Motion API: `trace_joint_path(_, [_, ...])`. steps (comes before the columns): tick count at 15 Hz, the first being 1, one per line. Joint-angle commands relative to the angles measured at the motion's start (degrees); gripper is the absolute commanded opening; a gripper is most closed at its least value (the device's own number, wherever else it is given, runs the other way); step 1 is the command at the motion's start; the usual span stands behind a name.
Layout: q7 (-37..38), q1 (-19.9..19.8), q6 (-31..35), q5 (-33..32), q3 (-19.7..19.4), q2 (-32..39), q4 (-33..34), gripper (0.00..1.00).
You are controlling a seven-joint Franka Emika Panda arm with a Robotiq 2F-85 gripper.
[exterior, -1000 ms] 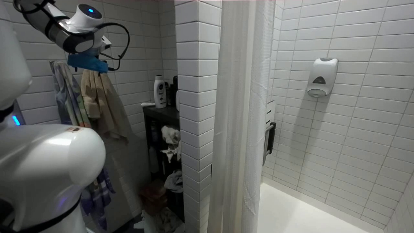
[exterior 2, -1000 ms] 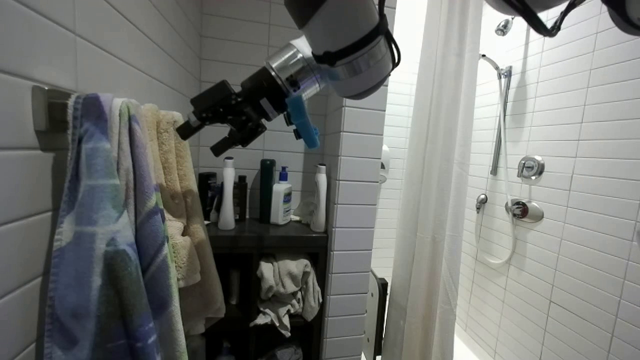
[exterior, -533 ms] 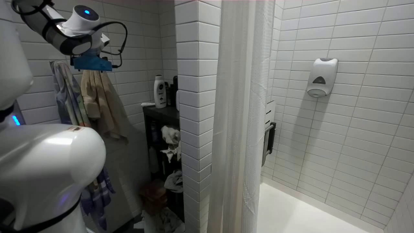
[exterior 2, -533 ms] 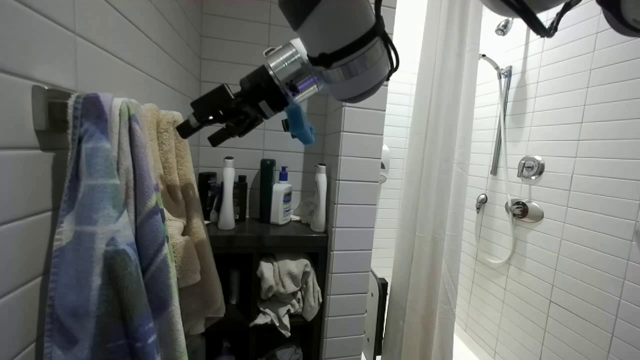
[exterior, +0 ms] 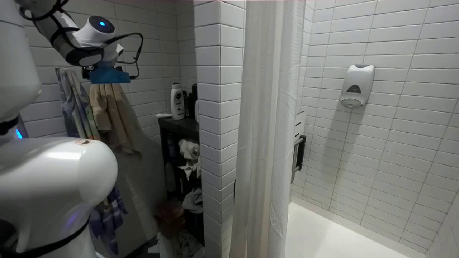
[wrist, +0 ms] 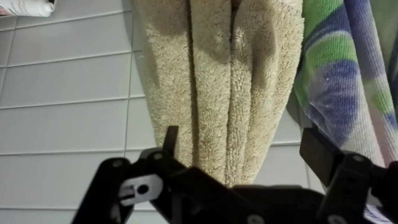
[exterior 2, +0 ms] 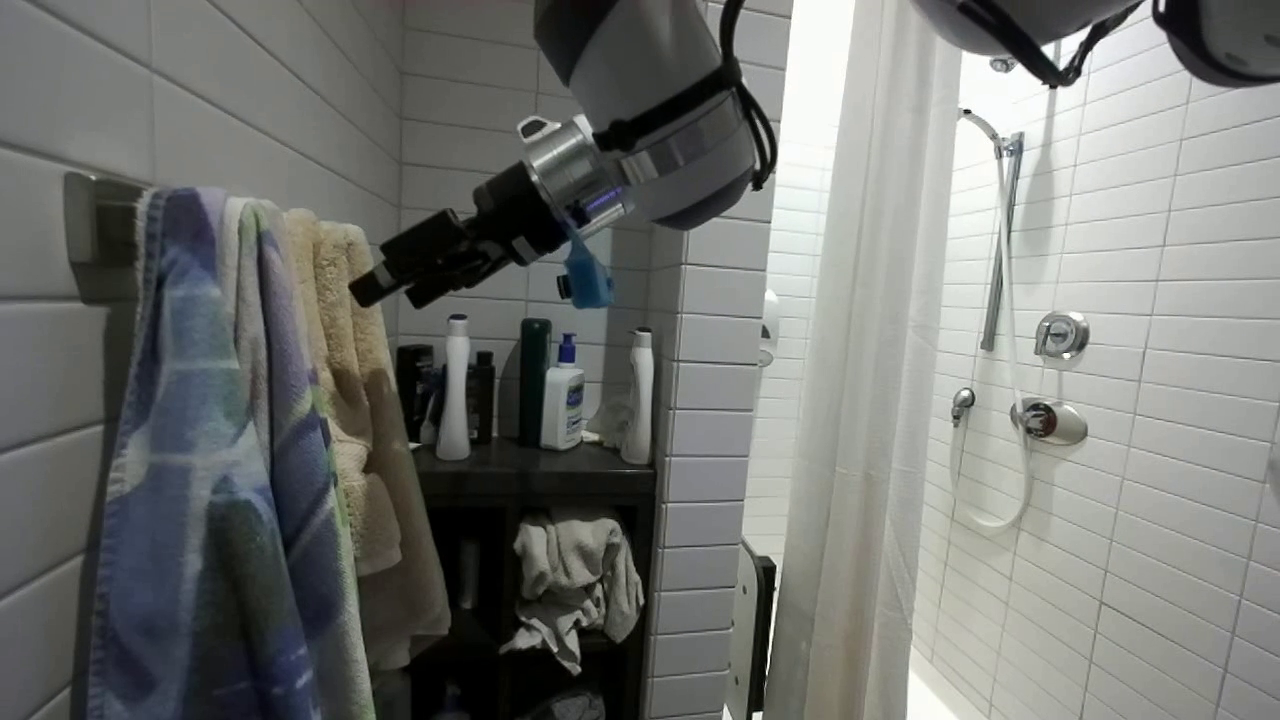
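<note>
My black gripper stands open, its two fingers wide apart in the wrist view. Behind the gap hangs a folded beige towel, and nothing is held. To its right in that view is a blue, green and white towel, near the right finger. In an exterior view the gripper tilts down to the left, its tips beside the upper part of the beige towel; contact cannot be made out. A blue wrist mount hides the fingers in an exterior view.
The towels hang from a metal wall rail. Several bottles, among them a white one, stand on a black shelf below the arm. A tiled pillar and a shower curtain stand to the right.
The wrist has rolled and come lower, and the forearm has shifted down beside the towels. In an exterior view the fingertips now appear closer together as the gripper turns. The towels hang unmoved.
</note>
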Motion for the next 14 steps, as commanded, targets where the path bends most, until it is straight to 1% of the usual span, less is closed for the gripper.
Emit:
trace_joint_path(1, [-6.8, 0.0, 0.2, 4.9, 0.4, 2.9, 4.0, 1.0])
trace_joint_path(5, [-11.5, -0.1, -0.1, 8.0, 0.8, 5.4, 8.3, 1.0])
trace_joint_path(8, [-13.8, -0.3, -0.8, 9.5, 1.2, 6.3, 10.0, 1.0])
trace_joint_path(14, [-15.1, -1.0, -2.6, 11.9, 0.7, 4.9, 7.3, 1.0])
